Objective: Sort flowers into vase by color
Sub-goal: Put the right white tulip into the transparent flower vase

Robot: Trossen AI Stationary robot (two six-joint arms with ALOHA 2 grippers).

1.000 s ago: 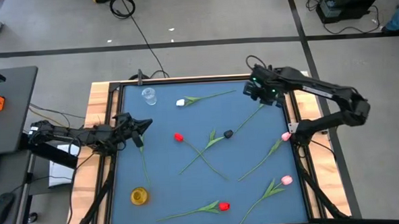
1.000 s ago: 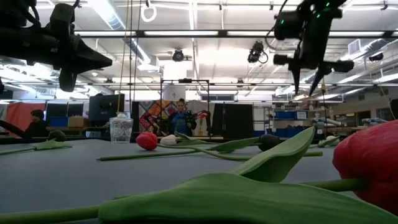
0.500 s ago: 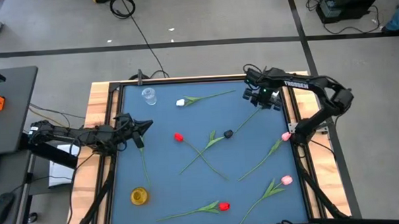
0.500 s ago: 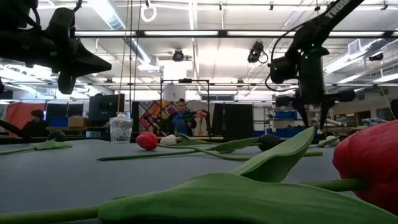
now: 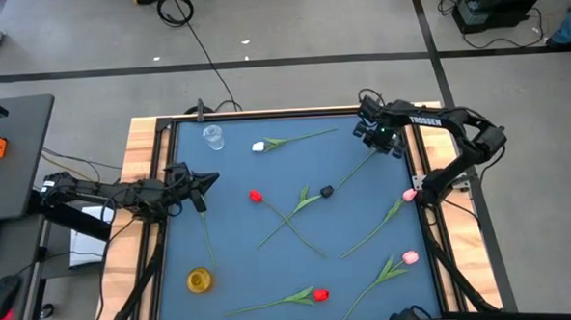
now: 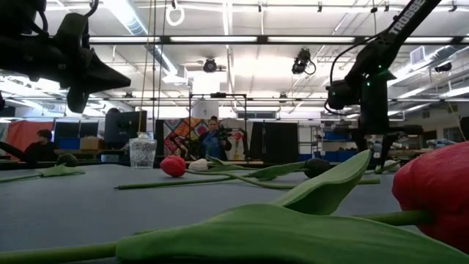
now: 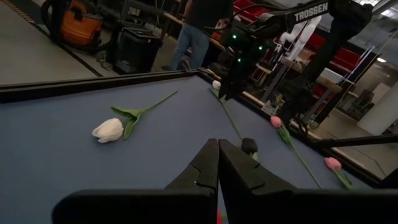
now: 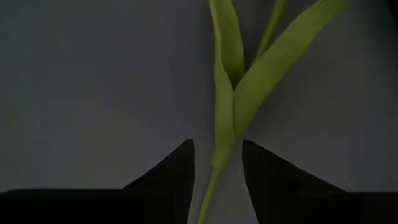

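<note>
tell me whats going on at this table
The right hand is down at the far right corner of the blue table, open, its fingers either side of a white tulip's stem. The left hand waits shut at the left side. Other tulips lie scattered; the clear vase and yellow vase are empty.

Table [image 5: 241,239]: blue top, dark frame, wooden side rails. Clear glass [image 5: 213,136] stands at far left corner. Yellow vase [image 5: 200,279] at near left. White tulip [image 5: 259,147] lies at far side, stem toward right. Red tulip [image 5: 255,195] and black tulip [image 5: 326,191] lie in middle, stems crossed. Two pink tulips [image 5: 409,195] [image 5: 409,258] near right edge. Second red tulip [image 5: 320,294] at near edge.
</note>
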